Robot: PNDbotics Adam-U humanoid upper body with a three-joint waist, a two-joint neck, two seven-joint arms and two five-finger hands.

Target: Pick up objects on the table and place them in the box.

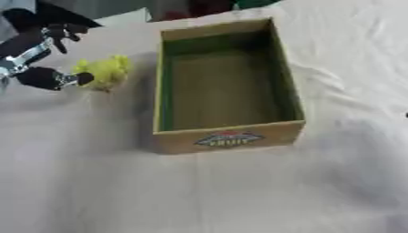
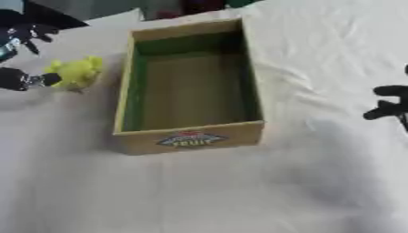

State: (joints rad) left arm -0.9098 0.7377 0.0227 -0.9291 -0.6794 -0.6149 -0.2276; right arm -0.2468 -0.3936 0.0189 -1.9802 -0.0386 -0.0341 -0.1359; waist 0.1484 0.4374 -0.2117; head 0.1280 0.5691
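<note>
At far left, the left hand [image 1: 40,54] sits beside a yellow, fuzzy-looking object [image 1: 105,71] on the white cloth [image 1: 239,191]. Can't name it more exactly, soft toy or fruit maybe. One dark digit touches the object's left side; the upper fingers are spread above and left of it, clear of it. So the hand is apart around the thing, not clamped on it. Object looks to be resting on the cloth, just left of the box and not touching its wall.

Centre: cardboard fruit box [image 1: 231,139], green lining inside, printed label on the near wall. Nothing visible in it. Long axis runs away from the robot.

Right edge: right hand [image 2: 389,107] shows only in the right eye view, dark curled fingers, well apart from the box, holding nothing as far as I can see. Idle.

My read: step in hand is the grasp on the yellow object, task barely started. To do it well:
- bring the upper fingers down onto the far side so the object sits between them and the lower digit before closing
- close on the body's middle; it looks light and soft and could roll or squash out sideways
- lift straight up above the left wall's rim before moving right, as that wall is close
- release over the box's middle, low, so it doesn't bounce out
</note>
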